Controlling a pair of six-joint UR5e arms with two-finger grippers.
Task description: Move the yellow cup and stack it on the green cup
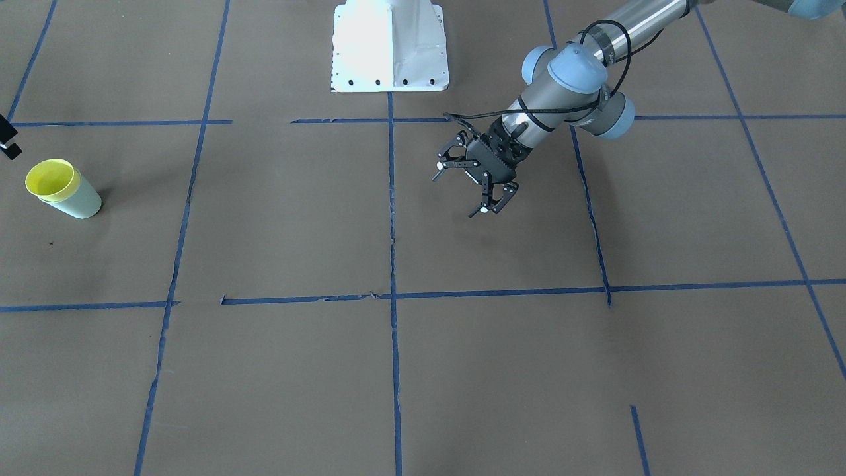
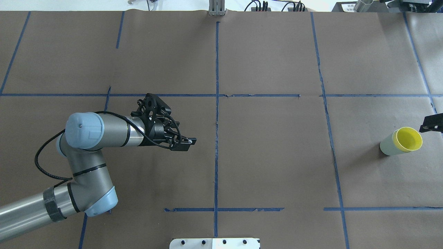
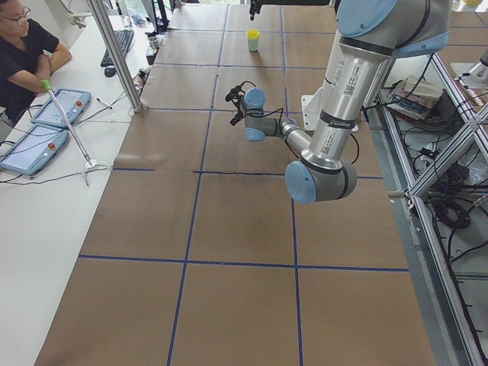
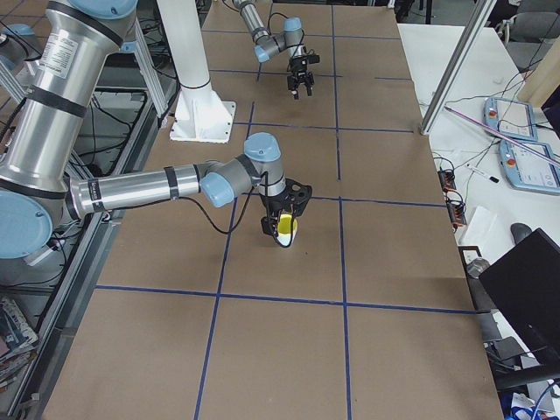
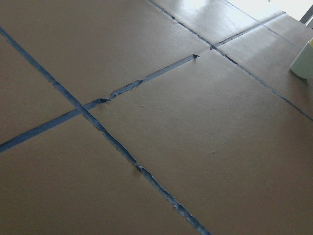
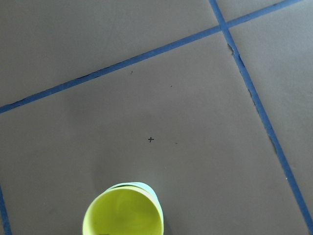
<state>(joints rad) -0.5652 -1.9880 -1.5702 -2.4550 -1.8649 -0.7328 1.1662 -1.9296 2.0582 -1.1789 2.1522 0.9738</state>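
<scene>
The left arm (image 2: 86,145) is extended forward and to the left of the white pedestal (image 1: 390,46), with the elbow folded and the wrist tilted steeply downward. The left gripper (image 1: 462,190) is held above the surface, pointed mostly downward and tilted to the right, its two fingers spread apart with nothing between them. The right arm (image 4: 140,188) is stretched far out to the right of the pedestal, the forearm kept nearly horizontal and the wrist bent so that the right gripper (image 2: 432,124) is pointed downward. The fingers of that gripper are spread wide open.
</scene>
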